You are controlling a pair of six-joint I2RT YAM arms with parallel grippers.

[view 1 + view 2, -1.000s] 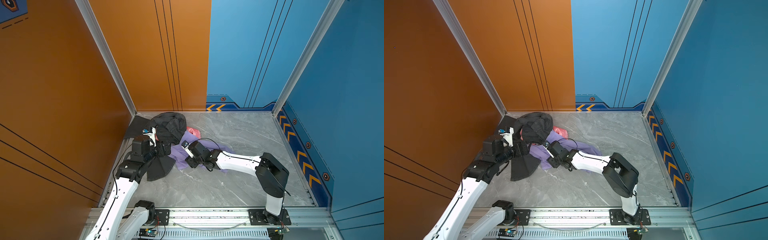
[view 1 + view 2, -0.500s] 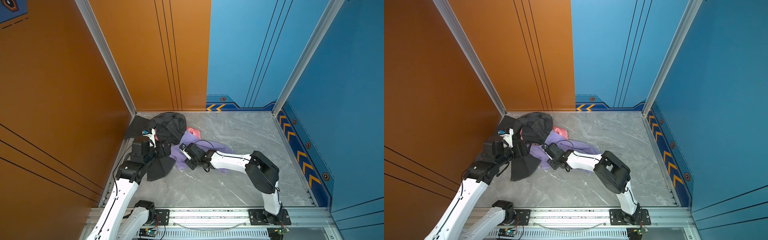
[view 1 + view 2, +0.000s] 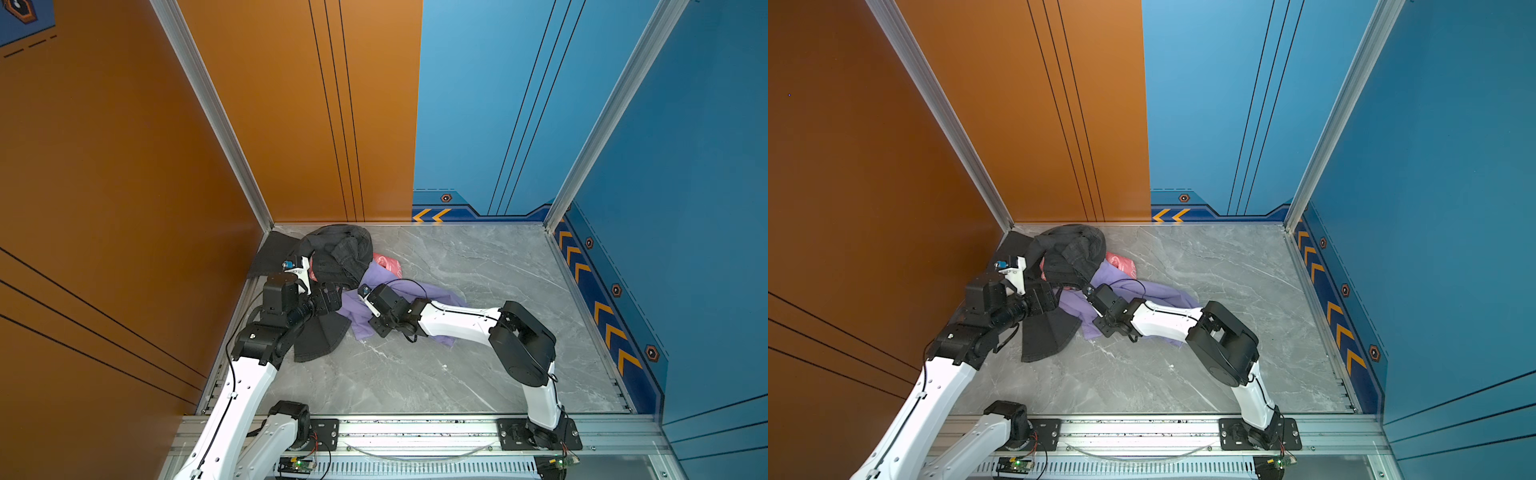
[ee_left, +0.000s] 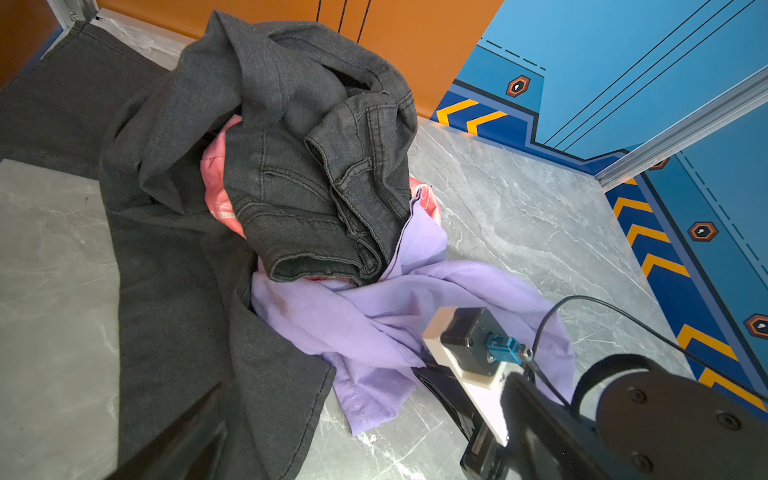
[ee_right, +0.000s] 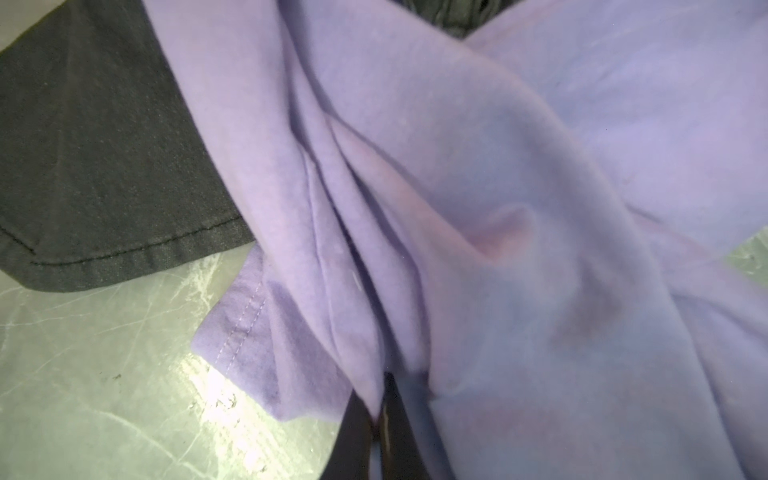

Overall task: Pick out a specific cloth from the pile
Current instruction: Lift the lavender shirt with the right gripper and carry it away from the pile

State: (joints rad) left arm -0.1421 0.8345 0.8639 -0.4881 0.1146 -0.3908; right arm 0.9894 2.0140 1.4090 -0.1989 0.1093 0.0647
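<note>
The pile (image 3: 340, 249) (image 3: 1075, 249) lies in the back left corner: dark grey denim (image 4: 291, 124) on top, a pink cloth (image 3: 388, 262) (image 4: 216, 178) under it. The lavender cloth (image 3: 376, 278) (image 3: 1113, 276) (image 4: 374, 307) spreads from under the denim toward the middle of the floor. My right gripper (image 5: 380, 399) (image 3: 372, 322) is low on the cloth's near edge, shut on a fold of the lavender fabric (image 5: 498, 166). My left gripper (image 3: 330, 297) (image 3: 1054, 297) hovers open over the denim beside the cloth; two blurred dark fingers show in its wrist view.
A flat denim leg (image 3: 320, 336) lies on the grey marble floor (image 3: 478, 257) under the left arm. Orange wall panels close the left and back left, blue panels the back right and right. An aluminium rail (image 3: 415, 432) runs along the front.
The right gripper has closed on a fold of the lavender cloth, and its arm has drawn in a little to the left. The left arm has not moved.
</note>
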